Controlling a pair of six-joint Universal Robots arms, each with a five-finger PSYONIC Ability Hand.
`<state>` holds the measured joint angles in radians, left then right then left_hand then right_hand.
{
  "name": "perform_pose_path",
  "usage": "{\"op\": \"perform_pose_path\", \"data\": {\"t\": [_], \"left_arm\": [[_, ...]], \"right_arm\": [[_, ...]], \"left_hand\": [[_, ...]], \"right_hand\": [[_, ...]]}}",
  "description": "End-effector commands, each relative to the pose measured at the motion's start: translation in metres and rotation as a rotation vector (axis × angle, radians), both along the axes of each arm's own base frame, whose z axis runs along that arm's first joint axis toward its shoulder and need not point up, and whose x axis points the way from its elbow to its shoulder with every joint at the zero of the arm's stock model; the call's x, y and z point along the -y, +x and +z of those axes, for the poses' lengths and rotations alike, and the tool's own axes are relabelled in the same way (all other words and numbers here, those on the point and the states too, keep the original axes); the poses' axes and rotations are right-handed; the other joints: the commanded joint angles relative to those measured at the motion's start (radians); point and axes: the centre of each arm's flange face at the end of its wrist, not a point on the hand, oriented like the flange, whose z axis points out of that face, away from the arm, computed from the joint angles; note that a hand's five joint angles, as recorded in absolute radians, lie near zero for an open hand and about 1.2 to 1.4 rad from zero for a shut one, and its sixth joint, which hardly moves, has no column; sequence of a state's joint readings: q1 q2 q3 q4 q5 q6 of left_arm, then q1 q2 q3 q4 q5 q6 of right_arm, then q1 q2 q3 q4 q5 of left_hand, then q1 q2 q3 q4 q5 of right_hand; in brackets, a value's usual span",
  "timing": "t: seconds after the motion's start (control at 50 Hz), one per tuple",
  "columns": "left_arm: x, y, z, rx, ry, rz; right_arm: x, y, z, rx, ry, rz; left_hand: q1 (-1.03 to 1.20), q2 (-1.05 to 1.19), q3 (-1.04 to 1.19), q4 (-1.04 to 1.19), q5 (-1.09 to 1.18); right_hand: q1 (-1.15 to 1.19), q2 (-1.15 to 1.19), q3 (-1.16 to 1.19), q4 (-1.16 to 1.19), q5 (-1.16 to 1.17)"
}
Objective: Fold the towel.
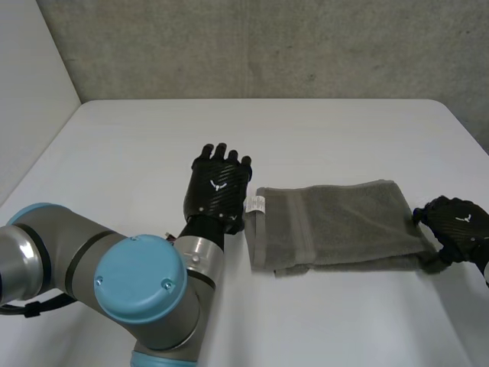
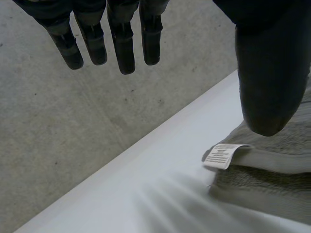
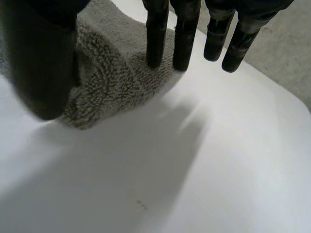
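A grey towel (image 1: pixel 336 223) lies folded into a flat rectangle on the white table (image 1: pixel 306 138), with a white label (image 1: pixel 254 203) at its left edge. My left hand (image 1: pixel 216 187) hovers just left of that edge, open, with straight fingers; in its wrist view the left hand (image 2: pixel 124 43) has its thumb over the towel (image 2: pixel 272 184) near the label (image 2: pixel 224 155). My right hand (image 1: pixel 458 228) is at the towel's right end. In its wrist view the right hand (image 3: pixel 184 34) is open, with two straight fingers touching the towel's bunched corner (image 3: pixel 112 82) and the thumb beside it.
A grey concrete wall (image 1: pixel 267 46) rises behind the table's far edge. My left arm (image 1: pixel 114 283) fills the near left. Bare table surface lies beyond and in front of the towel.
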<state>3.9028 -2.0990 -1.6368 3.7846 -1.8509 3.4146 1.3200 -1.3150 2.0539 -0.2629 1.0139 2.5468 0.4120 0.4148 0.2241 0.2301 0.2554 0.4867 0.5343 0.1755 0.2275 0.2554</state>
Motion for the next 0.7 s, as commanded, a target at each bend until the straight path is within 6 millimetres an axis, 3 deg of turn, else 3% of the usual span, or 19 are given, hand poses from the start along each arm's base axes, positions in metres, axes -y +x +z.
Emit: {"op": "perform_pose_path", "data": {"t": [0.02, 0.12, 0.26, 0.36, 0.7], "left_arm": [[-0.011, 0.002, 0.0, -0.002, 0.076, -0.024], [-0.014, 0.005, 0.003, -0.024, 0.121, -0.024], [-0.015, 0.007, 0.006, -0.074, 0.168, -0.022], [-0.013, 0.008, 0.005, -0.093, 0.184, -0.016], [-0.009, 0.011, 0.003, -0.091, 0.189, -0.005]], "right_arm": [[-0.007, 0.001, 0.008, 0.039, 0.037, -0.014], [-0.006, -0.007, 0.011, 0.104, 0.047, -0.07], [-0.001, -0.024, 0.008, 0.21, 0.057, -0.132], [0.001, -0.025, 0.004, 0.204, 0.037, -0.132], [0.0, -0.021, -0.011, 0.225, 0.093, -0.13]], "left_hand": [[0.025, 0.022, -0.05, -0.056, 0.007], [0.019, 0.016, -0.05, -0.056, 0.001], [0.019, 0.016, -0.05, -0.056, 0.001], [0.019, 0.016, -0.05, -0.056, 0.001], [0.016, 0.013, -0.05, -0.056, -0.002]], "right_hand": [[-0.369, -0.417, -0.001, -0.053, -0.255], [-0.291, -0.338, -0.001, -0.053, -0.234], [-0.009, -0.057, -0.001, -0.053, 0.048], [0.165, 0.117, -0.001, -0.053, 0.221], [0.215, 0.167, -0.001, -0.053, 0.272]]}}
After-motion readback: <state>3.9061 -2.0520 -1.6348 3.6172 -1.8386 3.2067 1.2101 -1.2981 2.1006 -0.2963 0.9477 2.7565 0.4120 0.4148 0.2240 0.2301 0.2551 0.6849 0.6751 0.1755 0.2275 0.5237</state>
